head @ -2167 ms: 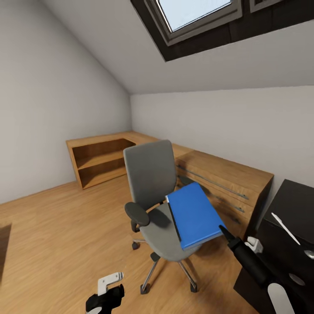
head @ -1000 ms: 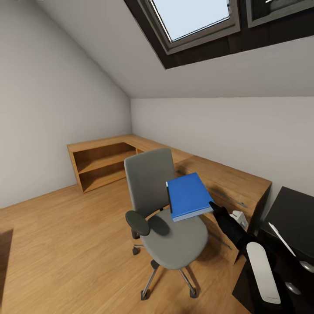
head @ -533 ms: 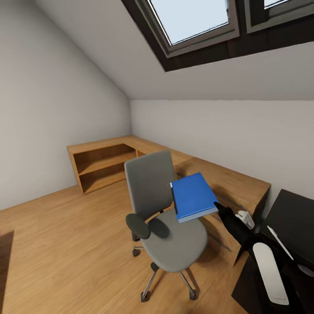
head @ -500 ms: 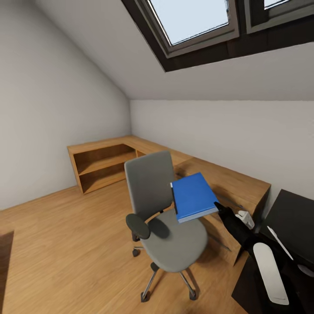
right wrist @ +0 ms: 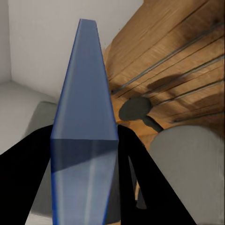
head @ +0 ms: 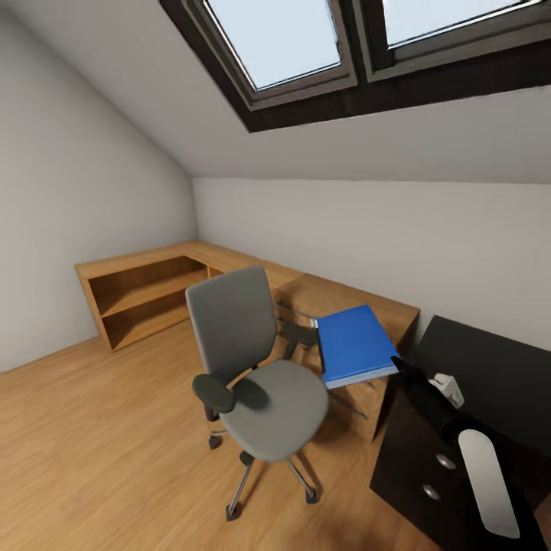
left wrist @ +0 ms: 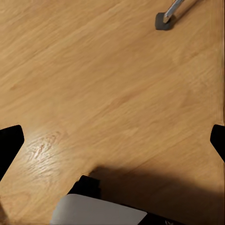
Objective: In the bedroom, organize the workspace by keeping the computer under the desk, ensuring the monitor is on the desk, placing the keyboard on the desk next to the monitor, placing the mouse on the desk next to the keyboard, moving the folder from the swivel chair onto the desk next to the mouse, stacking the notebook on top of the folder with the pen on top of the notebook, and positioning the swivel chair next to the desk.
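The bright blue folder hangs in the air to the right of the grey swivel chair, about level with its armrest and in front of the wood cabinet. My right gripper is shut on the folder's near edge. In the right wrist view the folder stands edge-on between the black fingers of my right gripper, with the chair seat behind it. The black desk is at the right, close to my right arm. My left gripper is open over bare floor near a chair castor.
A low light-wood cabinet with shelves and drawers runs along the back walls in an L, ending against the desk. The desk's black drawers with silver knobs face me at lower right. Wood floor spreads at the left. Skylights are overhead.
The folder has come up off the chair seat and moved right toward the desk in my right gripper. The camera has turned right, so the chair and cabinet sit further left.
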Controlling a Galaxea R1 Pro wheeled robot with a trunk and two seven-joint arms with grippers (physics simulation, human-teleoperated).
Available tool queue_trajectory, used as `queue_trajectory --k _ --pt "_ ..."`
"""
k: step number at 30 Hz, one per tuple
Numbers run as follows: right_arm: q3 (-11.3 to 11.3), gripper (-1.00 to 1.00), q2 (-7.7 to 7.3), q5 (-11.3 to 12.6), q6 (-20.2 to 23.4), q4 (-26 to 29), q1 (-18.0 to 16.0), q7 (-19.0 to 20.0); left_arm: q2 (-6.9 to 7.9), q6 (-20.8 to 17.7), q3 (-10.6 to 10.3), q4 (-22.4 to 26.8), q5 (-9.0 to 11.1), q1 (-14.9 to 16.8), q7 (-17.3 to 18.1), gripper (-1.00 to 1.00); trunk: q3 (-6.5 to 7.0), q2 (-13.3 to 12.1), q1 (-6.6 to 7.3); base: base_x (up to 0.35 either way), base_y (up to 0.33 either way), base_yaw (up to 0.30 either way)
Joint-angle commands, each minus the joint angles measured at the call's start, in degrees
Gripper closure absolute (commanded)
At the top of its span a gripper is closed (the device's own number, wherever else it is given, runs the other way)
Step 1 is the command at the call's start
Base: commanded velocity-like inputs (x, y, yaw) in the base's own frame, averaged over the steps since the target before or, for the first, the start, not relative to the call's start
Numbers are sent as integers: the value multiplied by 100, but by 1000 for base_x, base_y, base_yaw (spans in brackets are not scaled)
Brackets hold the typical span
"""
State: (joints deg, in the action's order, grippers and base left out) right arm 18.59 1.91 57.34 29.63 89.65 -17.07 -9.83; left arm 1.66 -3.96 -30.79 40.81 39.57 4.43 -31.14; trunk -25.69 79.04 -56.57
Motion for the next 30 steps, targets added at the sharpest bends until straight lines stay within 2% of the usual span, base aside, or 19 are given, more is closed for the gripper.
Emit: queue_trajectory --k 1,5,12,16,24,29,30 --pt "34 100 8 67 27 10 -7 -52 10 -26 -37 15 21 5 -50 -100 12 -37 26 -330 0 -299" --pt "121 100 10 67 32 9 -7 -53 10 -26 -29 12 48 5 -50 -100 84 -197 114 -193 0 -299" --pt "168 100 7 61 6 2 -7 -47 10 -34 3 -26 76 5 -50 -100 210 -478 267 -23 0 -299" --pt "328 100 7 69 0 1 -7 -45 14 -34 9 -130 80 5 -50 -100 281 -638 355 -1 0 -256" --pt "381 100 11 75 -1 0 -7 -45 19 -26 19 -160 111 5 -50 -100 425 -959 531 0 0 -51" --pt "382 100 11 75 -1 0 -7 -45 13 -24 20 -161 112 5 -50 -100 425 -959 531 0 0 -1" --pt "382 100 19 68 -16 -38 -7 -39 10 432 17 -161 119 4 -50 -100 425 -959 531 0 0 -5"
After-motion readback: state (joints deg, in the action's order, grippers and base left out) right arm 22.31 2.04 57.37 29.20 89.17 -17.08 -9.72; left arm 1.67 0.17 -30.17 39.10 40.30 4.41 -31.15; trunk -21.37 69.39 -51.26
